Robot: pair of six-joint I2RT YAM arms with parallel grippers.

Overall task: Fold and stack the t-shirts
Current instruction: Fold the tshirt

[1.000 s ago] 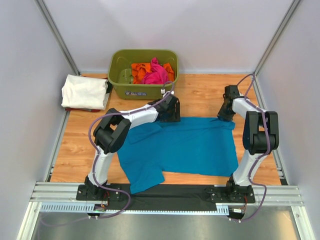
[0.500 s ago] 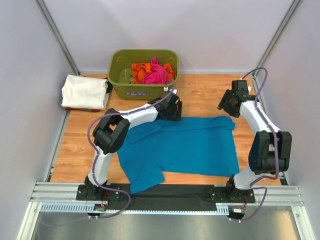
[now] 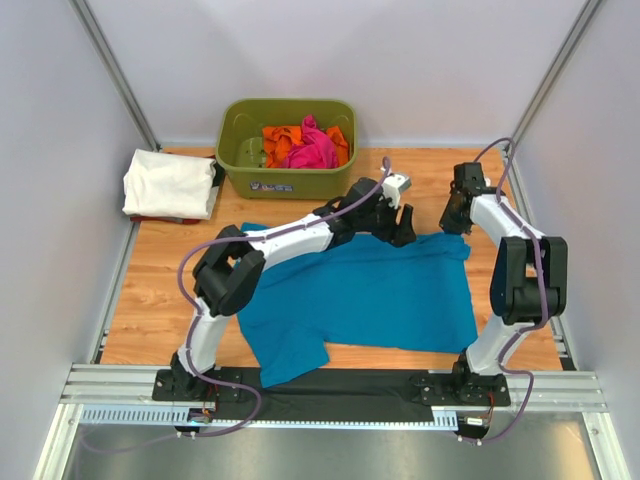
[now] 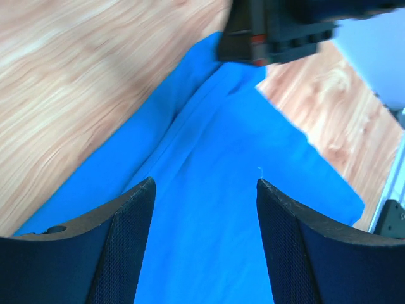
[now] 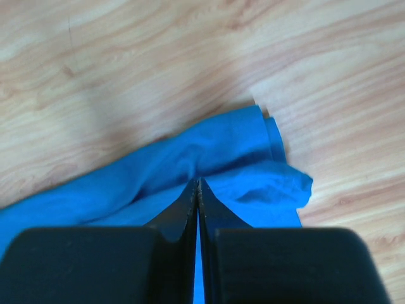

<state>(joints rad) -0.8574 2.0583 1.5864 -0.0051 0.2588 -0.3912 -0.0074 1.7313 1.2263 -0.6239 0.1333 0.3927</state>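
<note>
A teal-blue t-shirt (image 3: 370, 295) lies spread flat on the wooden table. My left gripper (image 3: 404, 230) hovers over its far edge right of the middle, and in the left wrist view the left gripper (image 4: 205, 183) is open with only blue cloth (image 4: 209, 240) below. My right gripper (image 3: 451, 221) is at the shirt's far right sleeve. In the right wrist view the right gripper (image 5: 197, 182) is shut, its tips just above the bunched sleeve (image 5: 253, 158). A folded white t-shirt (image 3: 168, 183) lies at the far left. Pink and orange t-shirts (image 3: 305, 146) sit in the tub.
The olive-green tub (image 3: 285, 105) stands at the back centre of the table. The right arm's dark gripper body (image 4: 278, 28) shows at the top of the left wrist view. White walls and metal posts close in both sides, and a black rail runs along the near edge.
My left gripper has swung right along the shirt's far edge toward the right sleeve. My right gripper lifted off, opened, then came back down over the sleeve and shut.
</note>
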